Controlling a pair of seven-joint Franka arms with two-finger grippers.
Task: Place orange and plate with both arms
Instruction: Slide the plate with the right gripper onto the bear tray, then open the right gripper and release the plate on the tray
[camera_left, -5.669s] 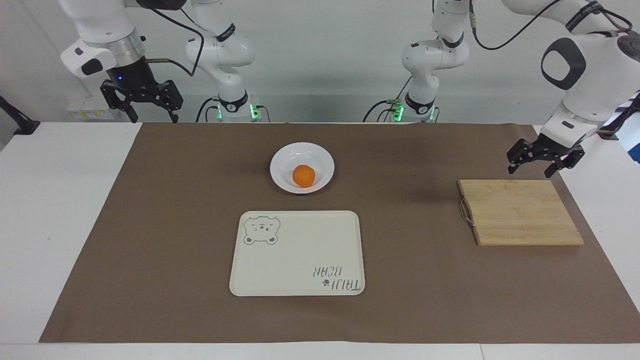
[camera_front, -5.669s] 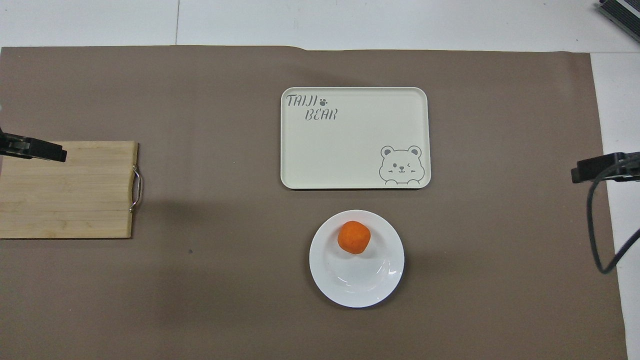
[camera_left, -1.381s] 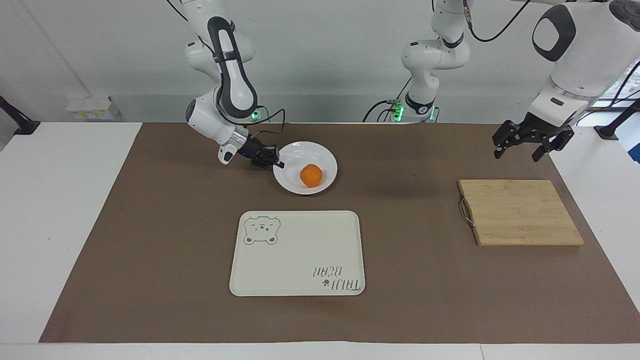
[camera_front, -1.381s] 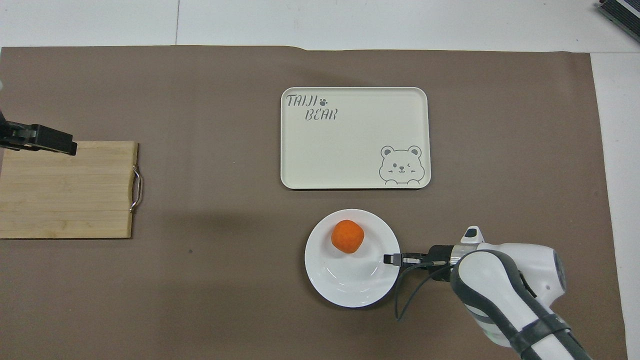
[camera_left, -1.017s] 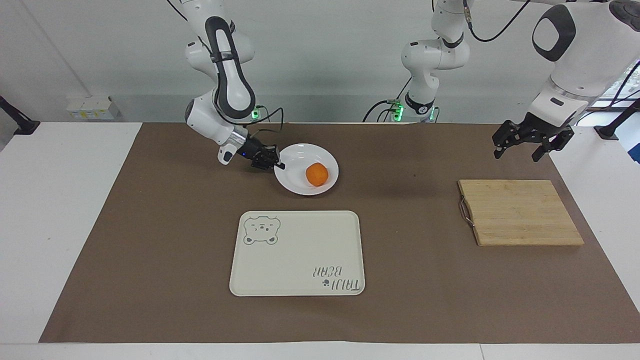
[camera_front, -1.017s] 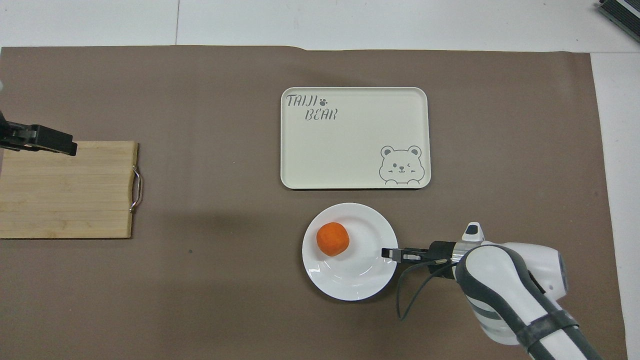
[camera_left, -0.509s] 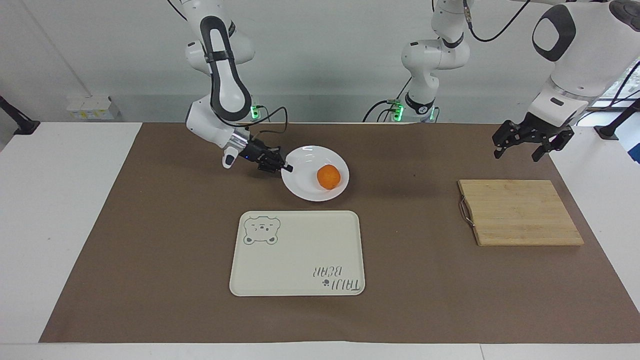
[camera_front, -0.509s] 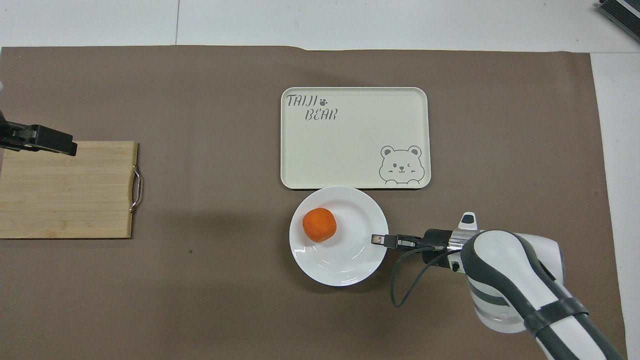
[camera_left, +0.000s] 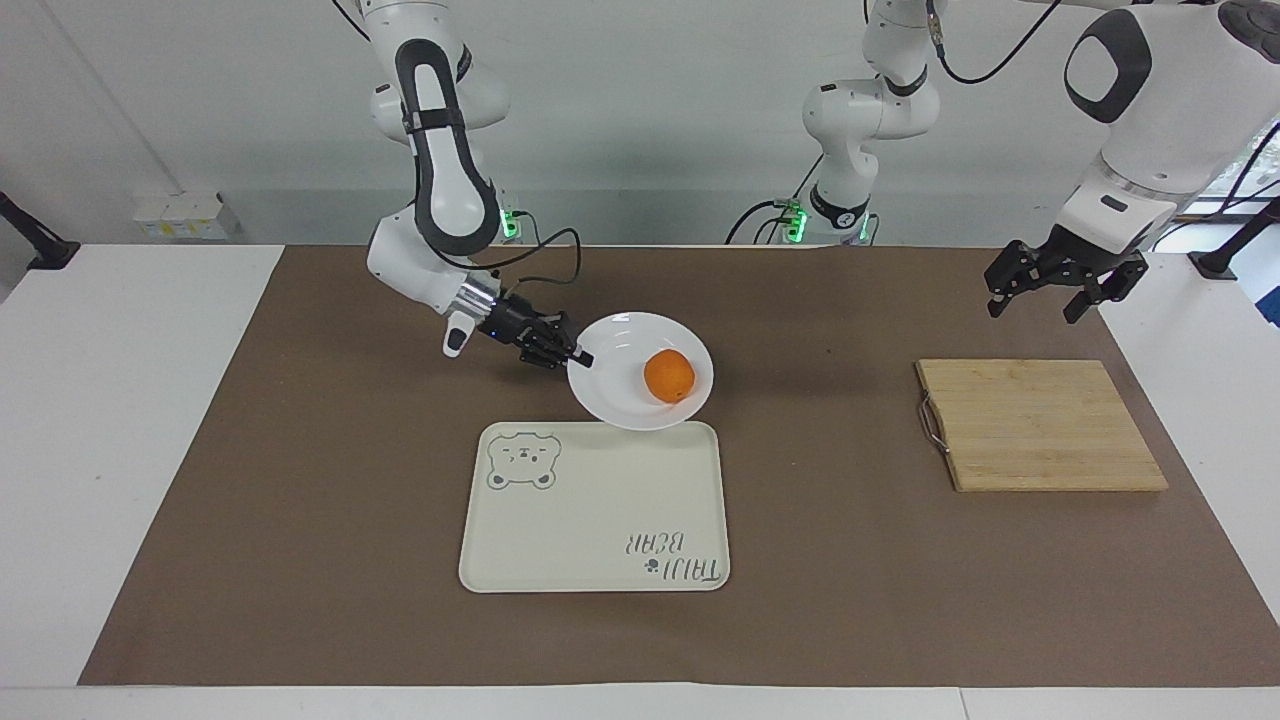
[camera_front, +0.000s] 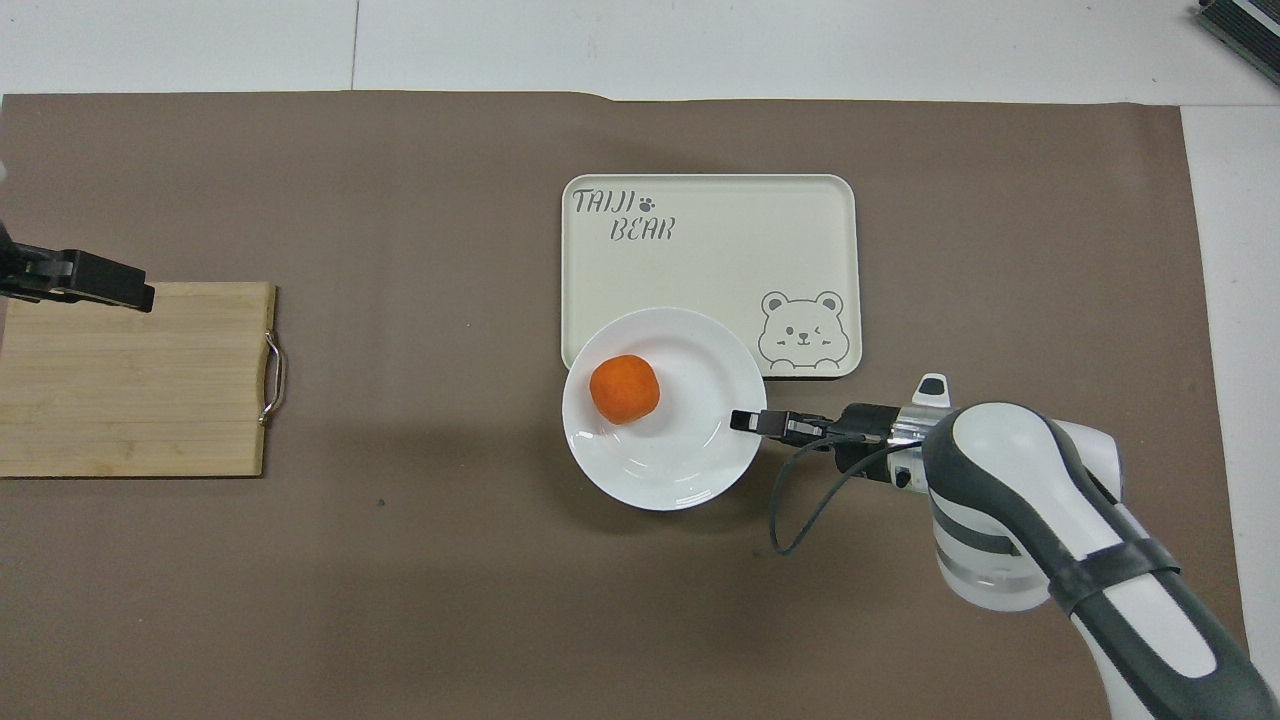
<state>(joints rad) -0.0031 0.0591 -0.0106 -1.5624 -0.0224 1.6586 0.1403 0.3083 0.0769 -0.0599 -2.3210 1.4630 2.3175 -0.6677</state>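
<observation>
I've got the right gripper (camera_left: 578, 357) pinching just the rim of the plate (camera_left: 612, 400), lifted over the tray (camera_left: 560, 540) edge, and the loose orange (camera_left: 669, 376) sits toward the unsupported side away from it, so any tilt probably rolls it off.

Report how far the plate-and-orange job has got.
Done: the right pincer grips the round white plate's rim. In hand: the plate, carrying the small orange fruit, hangs over the cream bear-print tray's edge. Left: set it down. The left pincer waits, open.
</observation>
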